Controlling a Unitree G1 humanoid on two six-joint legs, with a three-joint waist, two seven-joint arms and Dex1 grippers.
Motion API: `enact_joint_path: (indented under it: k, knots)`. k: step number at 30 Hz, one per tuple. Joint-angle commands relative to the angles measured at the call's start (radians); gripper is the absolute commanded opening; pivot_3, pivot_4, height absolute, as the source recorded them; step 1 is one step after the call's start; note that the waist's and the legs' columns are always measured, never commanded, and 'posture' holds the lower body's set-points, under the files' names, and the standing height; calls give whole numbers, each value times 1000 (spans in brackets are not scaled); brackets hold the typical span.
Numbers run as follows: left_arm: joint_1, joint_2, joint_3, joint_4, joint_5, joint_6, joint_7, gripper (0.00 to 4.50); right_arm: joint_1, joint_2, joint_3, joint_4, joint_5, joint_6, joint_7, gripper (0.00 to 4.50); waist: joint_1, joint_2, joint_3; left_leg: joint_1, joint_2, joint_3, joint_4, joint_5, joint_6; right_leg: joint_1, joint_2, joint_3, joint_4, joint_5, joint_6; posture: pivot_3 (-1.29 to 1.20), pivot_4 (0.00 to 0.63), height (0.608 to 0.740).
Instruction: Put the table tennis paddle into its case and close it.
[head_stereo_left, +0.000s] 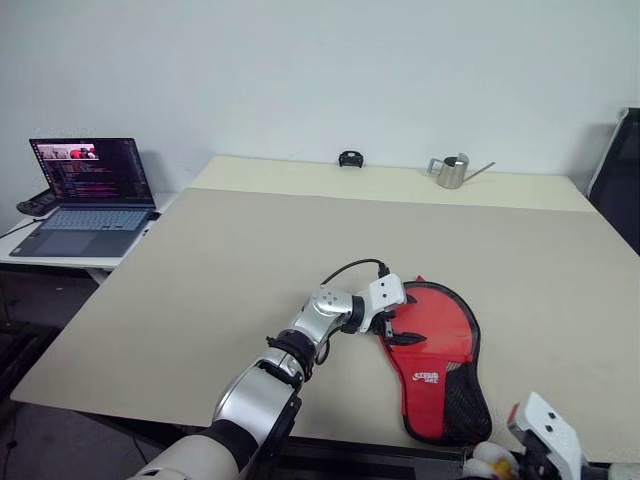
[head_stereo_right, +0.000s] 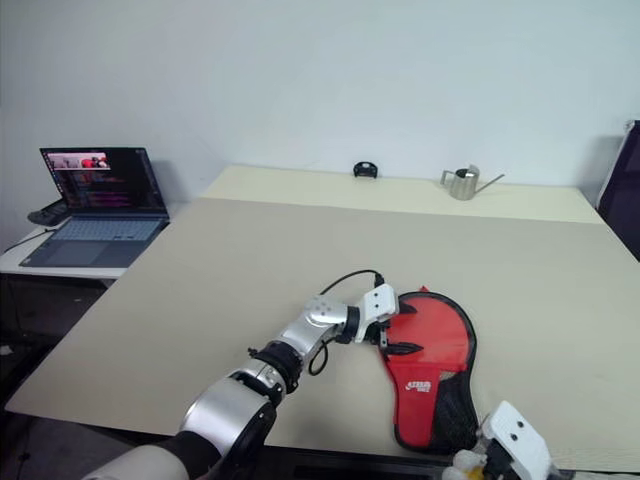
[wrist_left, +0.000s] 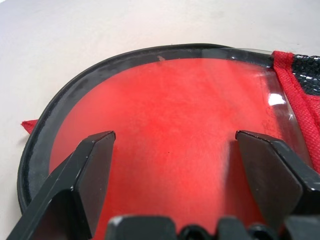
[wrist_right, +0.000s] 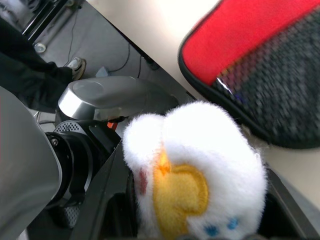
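Observation:
The case (head_stereo_left: 435, 340) lies flat on the table, red on top with a white logo and black mesh at its near end. My left gripper (head_stereo_left: 402, 328) rests at the case's left edge and is open, its black fingers (wrist_left: 97, 165) spread over the red surface (wrist_left: 170, 110). At the table's front edge my right gripper (wrist_right: 197, 180) is shut on the white-yellow fluffy charm (wrist_right: 200, 145), which hangs just off the case's near end (wrist_right: 260, 65). The table tennis paddle is hidden.
An open laptop (head_stereo_left: 90, 195) stands on a side desk at the far left. A metal watering can (head_stereo_left: 455, 170) and a small black object (head_stereo_left: 350, 158) sit at the table's back edge. A dark chair (head_stereo_left: 625, 170) is at the right. A person's shoe (wrist_right: 75, 64) shows on the floor.

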Motion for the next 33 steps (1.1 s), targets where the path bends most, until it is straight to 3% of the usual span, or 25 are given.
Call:
enact_joint_path:
  k: [1, 3, 6, 11, 12, 17, 22, 33]
  knots:
    - [83, 7, -106, 101, 118, 67, -32, 4208, 20, 19, -78, -36, 82, -44, 26, 2167, -1, 0, 0, 0, 0, 0, 0, 0, 0, 0, 0, 0, 0, 0, 0, 0, 150, 740]
    - [81, 3, -106, 102, 118, 68, -32, 4208, -1, 29, -77, -34, 128, -38, -3, 2167, -1, 0, 0, 1, 0, 0, 0, 0, 0, 0, 0, 0, 0, -1, 1, 0, 150, 740]
    - [81, 0, -107, 102, 118, 67, -32, 4208, -44, 24, -62, -29, 165, -33, -37, 2678, 0, 0, 0, 1, 0, 0, 0, 0, 0, 1, -1, 0, 0, -1, 1, 0, 150, 740]
    - [83, 1, -104, 100, 116, 69, -30, 4208, -80, -11, -53, -21, 192, -23, -51, 4364, 1, 0, 0, 0, -1, 0, 0, 0, 0, 1, -1, 0, -1, 0, 1, 0, 150, 740]
    - [83, 3, -103, 99, 115, 70, -30, 4208, -84, -19, -54, -18, 193, -23, -48, 4481, 1, 0, 0, 0, -1, 0, 0, 0, 0, 1, -2, 0, -1, 0, 1, 0, 150, 740]
    - [83, 4, -99, 98, 112, 72, -24, 4208, -142, -44, -73, 14, 218, -41, -52, 4481, 1, -1, 0, 0, -1, 0, 0, 0, 0, 1, -2, 0, -1, 0, 1, 0, 150, 740]
    - [78, 4, -75, 76, 82, 66, -42, 4208, -308, -52, -49, 114, 239, -52, -83, 4481, 0, -1, 1, 1, -1, 0, 0, 0, 0, 1, -2, 0, -1, 0, 1, 0, 150, 740]
    - [82, 118, 20, -268, -112, 129, -265, 4208, -623, -22, 167, 394, -51, -167, -20, 4481, -6, 8, 23, -8, -1, 1, 0, 0, -1, -10, -2, 2, 2, 0, -1, 0, 150, 740]
